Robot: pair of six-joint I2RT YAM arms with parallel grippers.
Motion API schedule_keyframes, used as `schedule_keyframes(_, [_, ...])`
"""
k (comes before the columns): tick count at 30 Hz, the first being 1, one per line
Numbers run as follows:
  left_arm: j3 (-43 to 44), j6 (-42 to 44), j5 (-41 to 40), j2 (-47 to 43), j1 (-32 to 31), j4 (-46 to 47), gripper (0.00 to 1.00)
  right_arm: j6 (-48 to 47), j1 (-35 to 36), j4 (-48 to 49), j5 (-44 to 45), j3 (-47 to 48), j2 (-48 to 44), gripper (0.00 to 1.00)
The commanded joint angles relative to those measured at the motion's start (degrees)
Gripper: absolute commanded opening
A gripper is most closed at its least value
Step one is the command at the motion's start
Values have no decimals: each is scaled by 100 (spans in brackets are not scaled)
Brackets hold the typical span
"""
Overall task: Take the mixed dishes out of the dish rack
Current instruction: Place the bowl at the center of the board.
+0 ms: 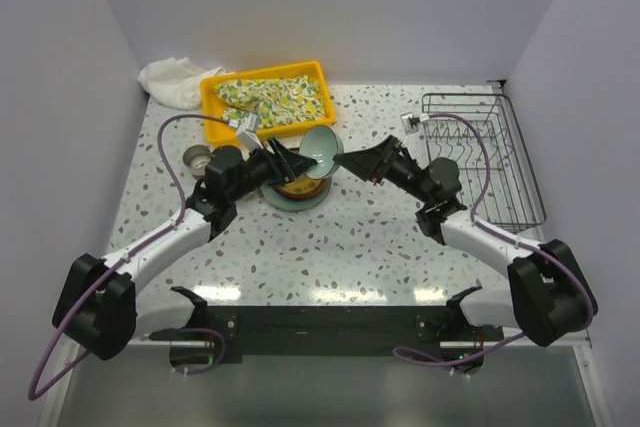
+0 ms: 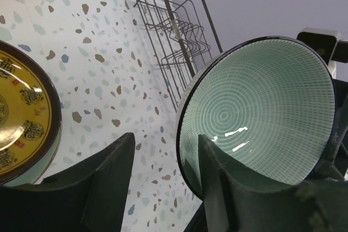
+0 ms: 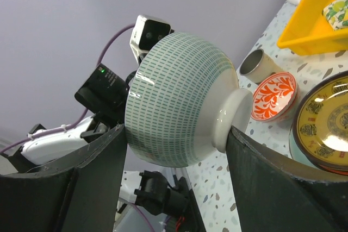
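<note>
Your left claw (image 2: 166,142) straddles the bowl (image 2: 261,112) at its rim, jaws apart, one finger inside, one outside. The bowl hangs tipped on its side above the tabletop (image 1: 350,247), left of the rack (image 1: 490,147). Your right claw (image 3: 176,131) clamps it, rim to foot, nearer the rack.

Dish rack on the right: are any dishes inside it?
No dishes show inside the dish rack, only bare wire tines. The right arm and its purple cable cross its near-left part, so a little of the rack's floor there is covered.
</note>
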Motion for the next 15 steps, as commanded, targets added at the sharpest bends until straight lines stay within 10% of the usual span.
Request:
schedule_keyframes(1, [-156, -464, 100, 71, -25, 673, 51, 204, 53, 934, -57, 65, -22, 34])
schedule_keyframes(10, [-147, -640, 92, 1, -16, 727, 0, 152, 44, 1022, -101, -48, 40, 37])
schedule_keyframes(15, [-68, -342, -303, -263, 19, 51, 0, -155, 44, 759, -136, -172, -48, 62])
